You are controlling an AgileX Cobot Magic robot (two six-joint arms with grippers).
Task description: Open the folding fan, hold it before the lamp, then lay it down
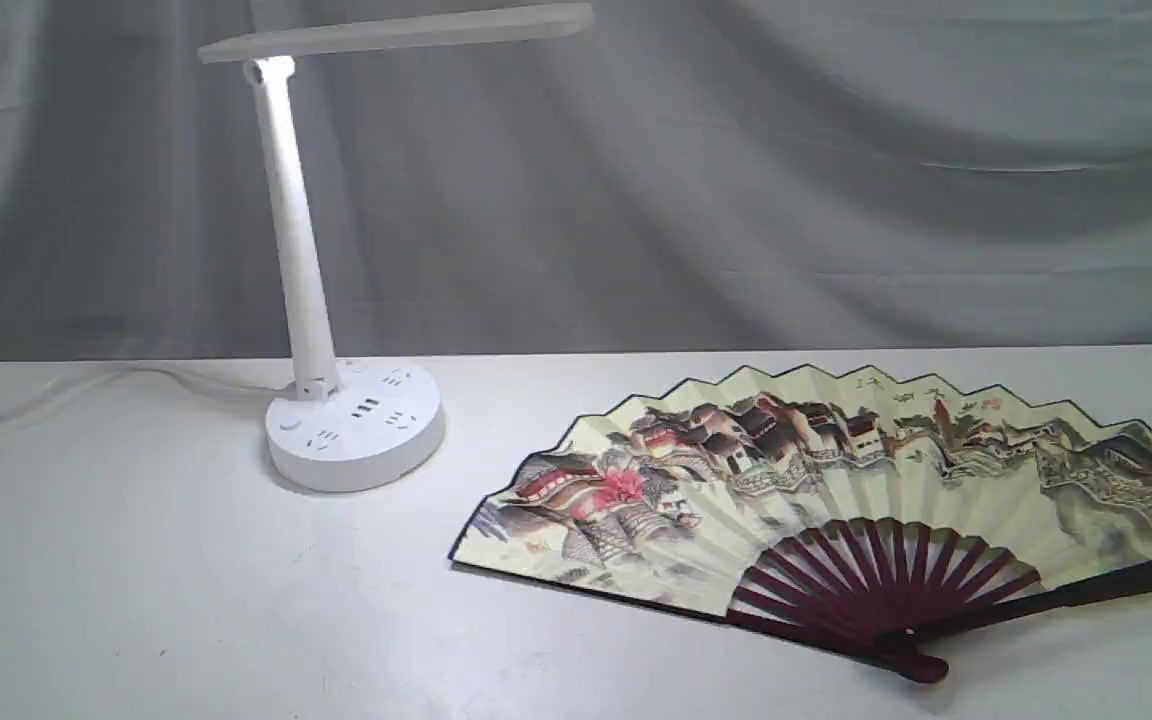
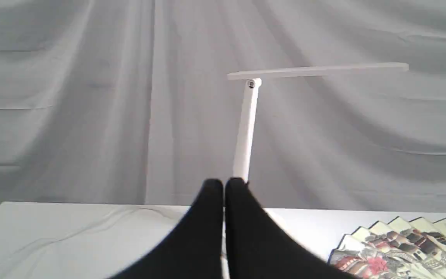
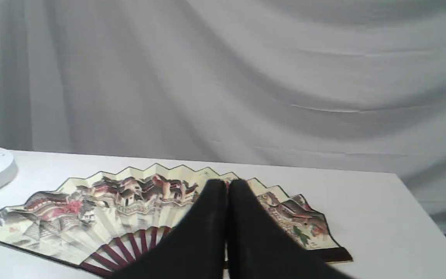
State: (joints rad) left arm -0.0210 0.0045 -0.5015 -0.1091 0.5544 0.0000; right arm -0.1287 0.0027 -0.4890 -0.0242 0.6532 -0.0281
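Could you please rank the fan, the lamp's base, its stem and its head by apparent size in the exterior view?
1. The fan: clearly largest, though nearest the camera.
2. The lamp base and the lamp stem: too alike to rank.
3. The lamp head: long but thinnest, seemingly smallest.

One lamp (image 1: 296, 250). One folding fan (image 1: 836, 480), near lamp base. One table (image 1: 136, 580) under lamp. One cord (image 1: 86, 385) at lamp base. Two grippers: left gripper (image 2: 223, 184), right gripper (image 3: 227, 184).
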